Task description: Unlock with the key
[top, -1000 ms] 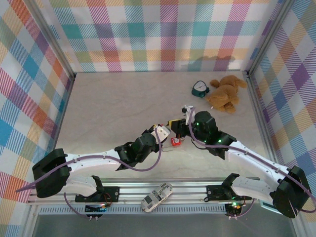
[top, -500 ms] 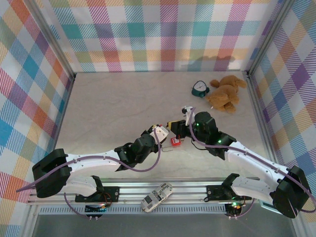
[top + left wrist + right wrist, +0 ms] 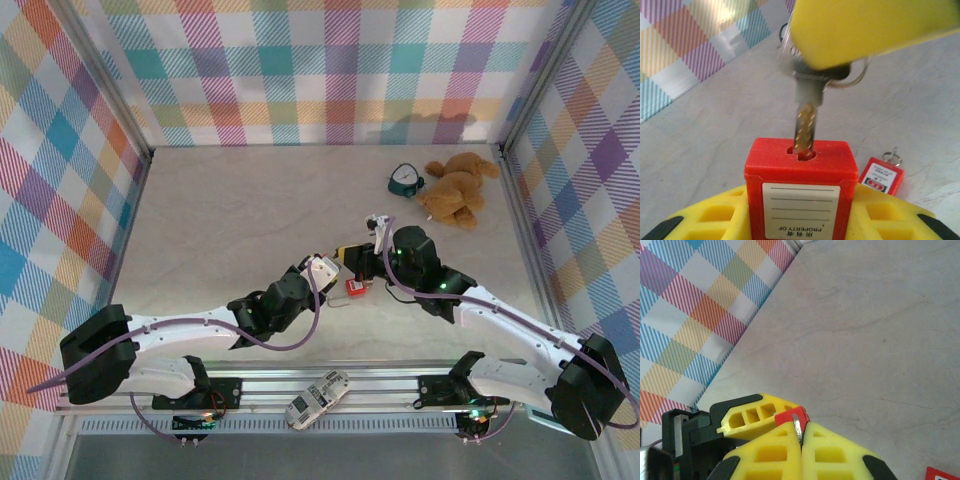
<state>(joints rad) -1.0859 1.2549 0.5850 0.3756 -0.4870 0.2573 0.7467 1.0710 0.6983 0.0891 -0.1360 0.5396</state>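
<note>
Here, my left claw (image 3: 322, 272) grasps the padlock (image 3: 800, 172); my right claw (image 3: 801, 434) pinches the key (image 3: 808, 107), tip inserted. Next: push fully home, then twist.

Low in the left wrist view, the red padlock (image 3: 800, 170) carried a white label (image 3: 801, 210). Printed upside down on it were the words "PROPERTY OF", next to small Chinese characters. The other red padlock (image 3: 881, 176) at lower right bore print too small to read.
</note>
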